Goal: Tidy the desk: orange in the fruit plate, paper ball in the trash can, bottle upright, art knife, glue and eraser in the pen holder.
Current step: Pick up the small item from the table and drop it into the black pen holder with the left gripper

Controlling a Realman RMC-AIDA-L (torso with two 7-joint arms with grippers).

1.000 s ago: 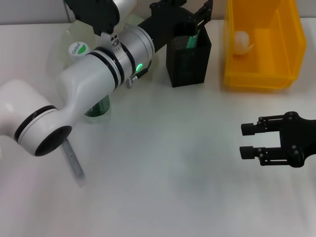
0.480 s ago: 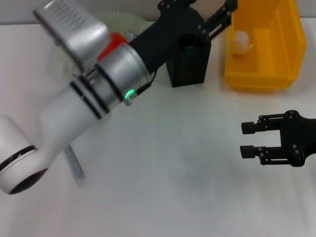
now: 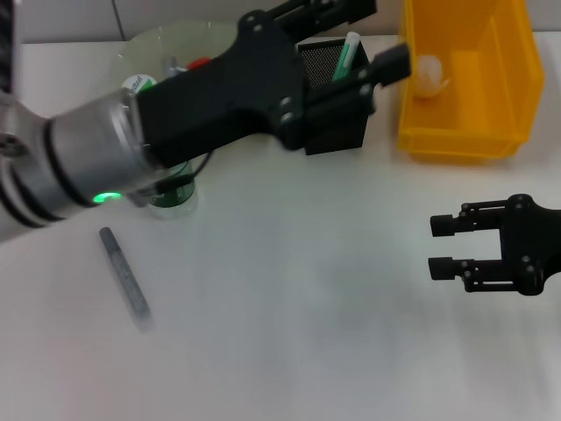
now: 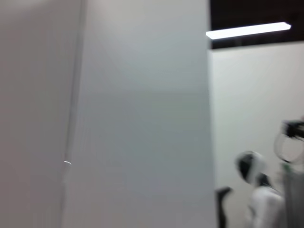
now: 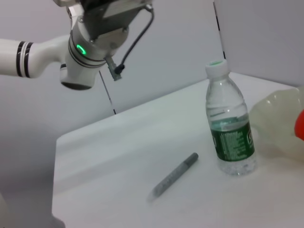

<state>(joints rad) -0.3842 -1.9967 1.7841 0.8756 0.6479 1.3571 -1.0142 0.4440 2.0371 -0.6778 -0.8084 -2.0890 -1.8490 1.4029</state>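
The black mesh pen holder (image 3: 340, 118) stands at the back with the green-and-white glue (image 3: 348, 49) upright in it. My left gripper (image 3: 372, 35) hovers high above the table, open and empty. The bottle (image 3: 170, 188) (image 5: 230, 137) stands upright beside the clear fruit plate (image 3: 166, 42) (image 5: 275, 118), which holds the orange (image 3: 198, 62). Near the left edge the grey art knife (image 3: 124, 281) (image 5: 174, 175) lies flat on the table. The paper ball (image 3: 429, 74) lies in the yellow trash can (image 3: 465, 132). At the right my right gripper (image 3: 443, 246) rests open. The eraser is out of view.
My left arm (image 3: 96, 167) reaches across the back left of the table, over part of the plate and the bottle. The left wrist view shows only a wall and the room beyond.
My left arm has swung and lifted higher, uncovering more of the plate and the bottle. The glue now stands free in the holder. The right arm has not moved.
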